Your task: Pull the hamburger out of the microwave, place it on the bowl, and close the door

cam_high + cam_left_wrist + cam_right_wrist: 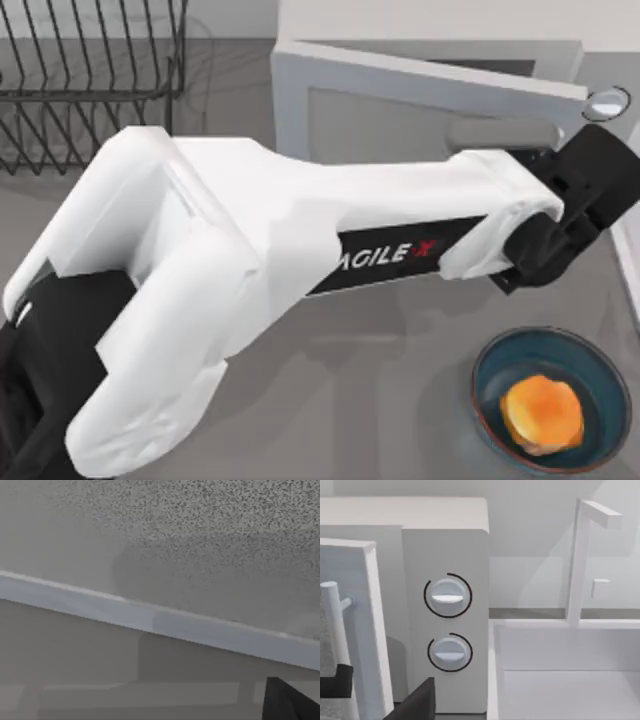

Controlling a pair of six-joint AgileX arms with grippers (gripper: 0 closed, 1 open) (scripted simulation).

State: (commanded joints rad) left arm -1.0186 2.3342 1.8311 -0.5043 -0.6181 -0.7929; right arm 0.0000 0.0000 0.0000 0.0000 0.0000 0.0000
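Small round orange-tan hamburger (541,411) sits in the glossy dark teal bowl (489,378) near my table's front right corner.
My left gripper (590,200), arm stretched across, is at the flat white door's (400,110) pale bar handle (500,133), beside the boxy white microwave (445,545); I cannot tell its finger spread.

We note the hamburger (541,412) in the bowl (490,372) at the desk's (400,360) near right. Behind it stands the microwave (420,30), its door (420,100) ajar; a wire rack (90,70) sits far left.
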